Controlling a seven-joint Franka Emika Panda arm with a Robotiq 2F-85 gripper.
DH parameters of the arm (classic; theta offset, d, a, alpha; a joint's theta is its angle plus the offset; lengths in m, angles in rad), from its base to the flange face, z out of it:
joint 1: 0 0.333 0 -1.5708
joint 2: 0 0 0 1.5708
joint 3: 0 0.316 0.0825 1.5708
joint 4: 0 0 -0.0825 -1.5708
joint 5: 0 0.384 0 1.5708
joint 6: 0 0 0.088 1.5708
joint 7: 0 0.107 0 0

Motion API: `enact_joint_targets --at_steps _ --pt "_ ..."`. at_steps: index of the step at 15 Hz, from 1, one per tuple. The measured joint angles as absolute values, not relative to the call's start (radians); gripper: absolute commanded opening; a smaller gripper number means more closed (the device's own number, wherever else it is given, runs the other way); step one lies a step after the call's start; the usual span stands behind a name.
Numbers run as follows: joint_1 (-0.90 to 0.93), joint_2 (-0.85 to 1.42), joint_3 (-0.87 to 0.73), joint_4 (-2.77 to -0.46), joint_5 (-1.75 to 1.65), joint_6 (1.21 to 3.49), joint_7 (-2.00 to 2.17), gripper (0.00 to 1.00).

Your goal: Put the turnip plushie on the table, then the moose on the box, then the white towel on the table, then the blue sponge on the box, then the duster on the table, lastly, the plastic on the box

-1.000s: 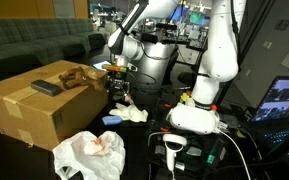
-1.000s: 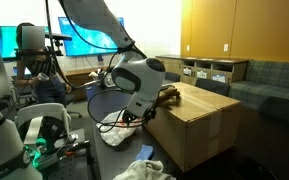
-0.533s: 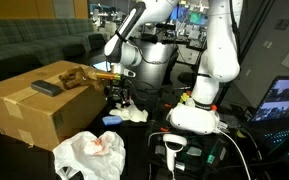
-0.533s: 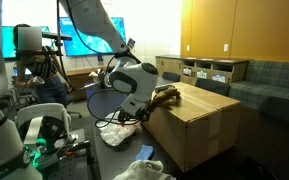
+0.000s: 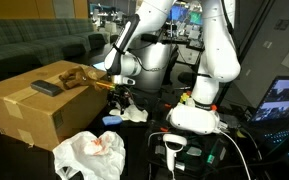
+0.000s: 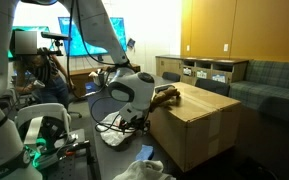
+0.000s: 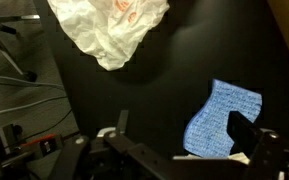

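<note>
The blue sponge (image 7: 224, 120) lies on the dark table; in an exterior view it is a small blue patch (image 5: 111, 120) beside the cardboard box (image 5: 29, 115). My gripper (image 7: 184, 128) is open and hangs low over the sponge, whose right side lies by one finger. It also shows in both exterior views (image 5: 116, 98) (image 6: 125, 116). The brown moose (image 5: 76, 75) (image 6: 165, 95) lies on the box top. The white towel (image 5: 135, 114) lies crumpled on the table. The white plastic (image 7: 109, 30) (image 5: 89, 155) lies on the table. I cannot pick out the turnip plushie or the duster.
A dark flat object (image 5: 44, 87) rests on the box. The robot's white base (image 5: 197, 112) stands close by with cables and a scanner-like device (image 5: 174, 150) in front. A sofa (image 5: 34, 45) and monitors stand behind.
The arm has come down beside the box and the gripper now sits lower, closer to the table and the blue sponge. The moose, towel and plastic have not moved.
</note>
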State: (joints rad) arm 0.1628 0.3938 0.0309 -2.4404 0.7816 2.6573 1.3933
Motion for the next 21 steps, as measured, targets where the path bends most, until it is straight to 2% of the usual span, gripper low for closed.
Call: enact_joint_targets --at_steps 9,21 --pt "0.222 0.512 0.0 -2.373 0.643 2.812 1.582 1.0" --pt "0.227 0.692 -0.04 -2.229 0.467 2.815 1.721 1.0"
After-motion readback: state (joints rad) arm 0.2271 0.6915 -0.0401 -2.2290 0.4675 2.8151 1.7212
